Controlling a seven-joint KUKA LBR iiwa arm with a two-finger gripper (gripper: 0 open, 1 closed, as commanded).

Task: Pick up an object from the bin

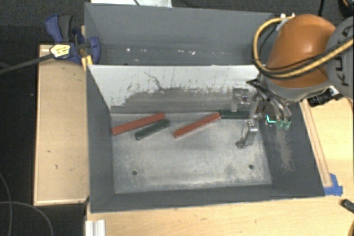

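The grey bin (pixel 182 177) is mostly bare. At centre right the gripper (pixel 246 139) hangs low, whether parted or closed I cannot tell, beside a dark green bar (pixel 232 115). This abuts a red bar (pixel 196 125). A left red bar (pixel 138 123) and a left green bar (pixel 153 130) lie further left.

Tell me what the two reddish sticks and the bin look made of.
The left reddish stick and right reddish stick: flat, matte, evenly coloured, perhaps painted wood or plastic; unclear which. The bin: grey sheet metal, dull finish, scratched and scuffed along its back wall.
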